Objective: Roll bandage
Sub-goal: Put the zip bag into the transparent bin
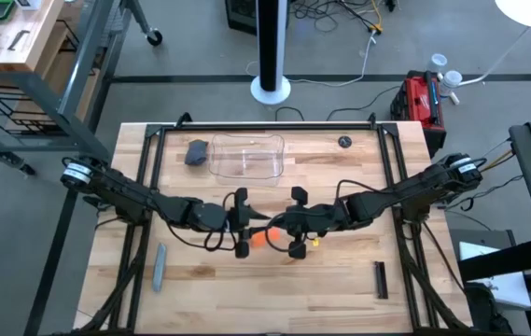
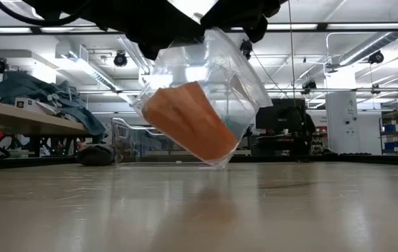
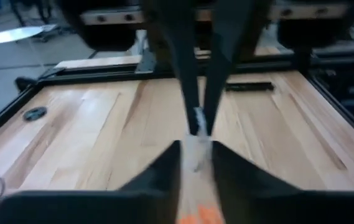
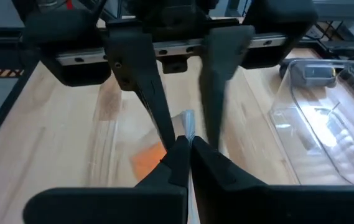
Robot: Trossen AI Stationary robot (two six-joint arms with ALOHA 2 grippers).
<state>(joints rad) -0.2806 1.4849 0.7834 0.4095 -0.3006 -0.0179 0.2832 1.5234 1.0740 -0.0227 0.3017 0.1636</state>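
Right claw pinches clear wrapper point(image 2: 237, 84) mid-air; bandage point(image 2: 188, 119) inside.

Wooden counter point(image 1: 340, 280) with a few loose items

A clear plastic tub point(image 1: 246, 157) sits near the far edge, a grey lump point(image 1: 196, 152) just beside it; a small dark disc point(image 1: 344, 142), a grey stick point(image 1: 160, 267) and a black bar point(image 1: 381, 280) lie well apart.

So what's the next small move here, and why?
Probably close the left gripper on the wrapper: only the right gripper pinches its edge, it hangs above the table, and the bandage sits inside.
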